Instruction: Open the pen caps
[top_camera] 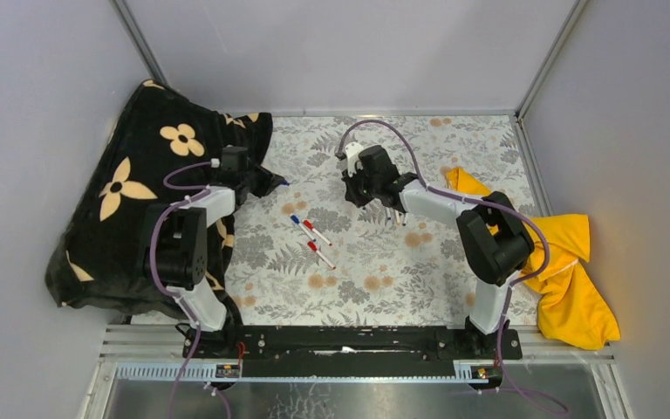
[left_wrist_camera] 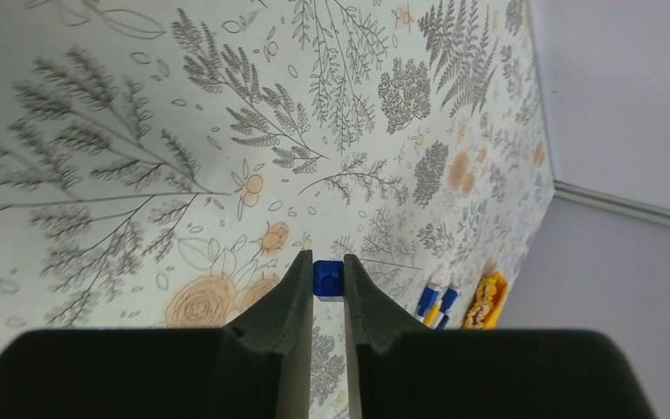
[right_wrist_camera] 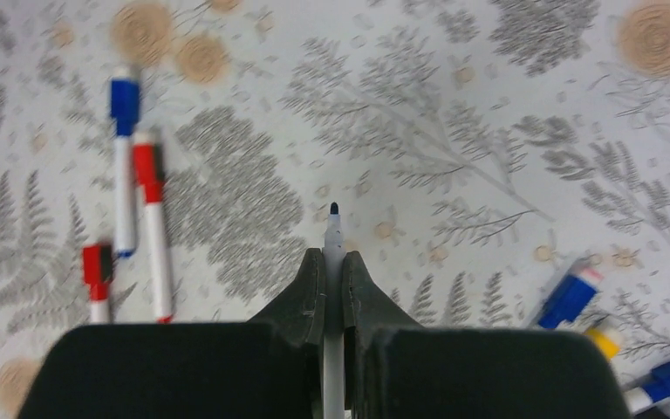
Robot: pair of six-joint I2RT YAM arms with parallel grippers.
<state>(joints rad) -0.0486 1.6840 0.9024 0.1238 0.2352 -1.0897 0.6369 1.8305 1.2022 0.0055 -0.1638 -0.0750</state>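
Note:
My left gripper [left_wrist_camera: 324, 262] is shut on a small blue pen cap [left_wrist_camera: 328, 279], held above the floral cloth; in the top view it [top_camera: 270, 183] sits at the left, beside the black blanket. My right gripper [right_wrist_camera: 333, 257] is shut on a white pen barrel [right_wrist_camera: 334, 236] whose bare blue tip points forward; in the top view it [top_camera: 359, 194] is at mid table. Between the arms lie a blue-capped pen [right_wrist_camera: 124, 157] and two red-capped pens [right_wrist_camera: 150, 218]. Blue-capped pens [right_wrist_camera: 570, 297] and a yellow-capped pen [right_wrist_camera: 606, 340] lie under my right arm.
A black blanket with cream flowers [top_camera: 140, 192] is heaped at the left. A yellow cloth [top_camera: 567, 262] lies at the right. Grey walls close in the back and both sides. The table carries a floral sheet [top_camera: 375, 279].

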